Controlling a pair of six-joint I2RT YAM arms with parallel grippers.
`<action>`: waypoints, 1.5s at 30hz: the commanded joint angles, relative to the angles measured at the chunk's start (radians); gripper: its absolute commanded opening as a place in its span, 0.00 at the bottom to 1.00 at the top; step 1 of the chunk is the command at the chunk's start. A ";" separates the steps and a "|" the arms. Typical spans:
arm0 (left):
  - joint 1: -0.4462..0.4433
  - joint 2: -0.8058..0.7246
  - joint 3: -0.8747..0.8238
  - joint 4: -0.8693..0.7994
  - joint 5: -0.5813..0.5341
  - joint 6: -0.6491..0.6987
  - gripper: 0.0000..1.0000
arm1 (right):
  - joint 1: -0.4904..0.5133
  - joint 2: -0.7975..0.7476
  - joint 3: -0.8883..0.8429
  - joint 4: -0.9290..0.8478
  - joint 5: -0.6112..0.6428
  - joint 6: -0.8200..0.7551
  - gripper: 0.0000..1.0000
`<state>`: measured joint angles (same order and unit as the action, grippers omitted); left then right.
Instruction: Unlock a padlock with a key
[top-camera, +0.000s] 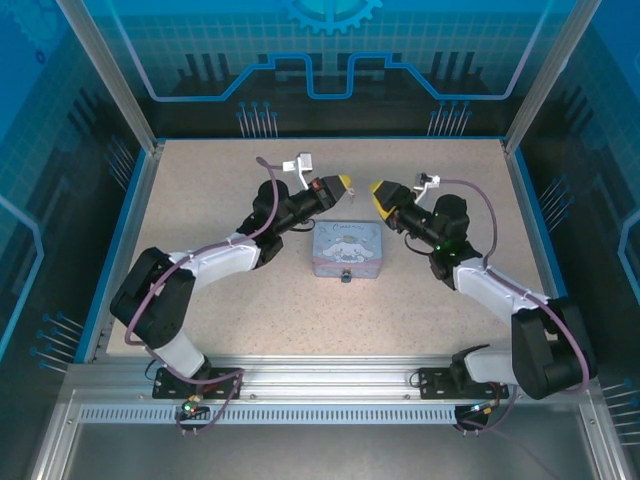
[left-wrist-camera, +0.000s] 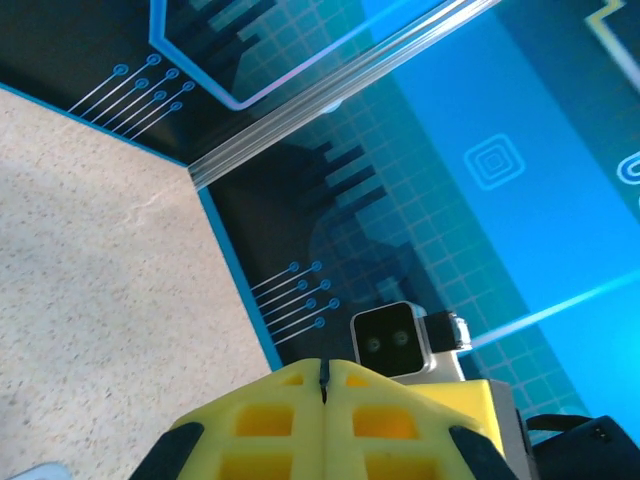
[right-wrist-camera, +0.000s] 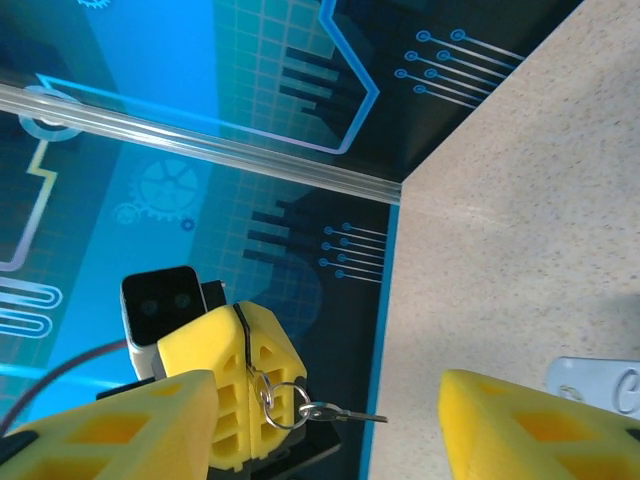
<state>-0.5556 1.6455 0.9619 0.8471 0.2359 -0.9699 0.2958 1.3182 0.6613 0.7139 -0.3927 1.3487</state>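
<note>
While the right gripper (top-camera: 378, 193) gapes, one key (right-wrist-camera: 345, 413) dangles from the left gripper (right-wrist-camera: 243, 332).

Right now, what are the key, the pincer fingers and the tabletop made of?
Key: thin grey metal, faint shine, hanging from a wire ring. Left pincer fingers: matte yellow plastic with moulded pockets, probably printed. Table: matte beige speckled surface, likely laminate; can't confirm.

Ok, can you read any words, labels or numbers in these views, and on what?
"C": one pale letter, cut off at the frame edge, on the pale blue-grey rectangular box, right wrist view.
Lid print, top view: too small to read.
On the blue wall panels: gear and circuit drawings, no words.
</note>
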 joint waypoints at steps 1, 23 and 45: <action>0.005 0.023 -0.025 0.151 -0.034 -0.064 0.00 | 0.024 0.048 0.050 0.116 0.023 0.033 0.56; 0.004 0.091 -0.027 0.255 -0.063 -0.157 0.00 | 0.078 0.150 0.102 0.206 -0.035 0.041 0.32; 0.004 0.092 -0.017 0.247 -0.060 -0.161 0.00 | 0.100 0.167 0.097 0.191 -0.050 0.023 0.21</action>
<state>-0.5556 1.7382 0.9253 1.0531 0.1867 -1.1275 0.3817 1.4864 0.7464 0.8764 -0.4282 1.3914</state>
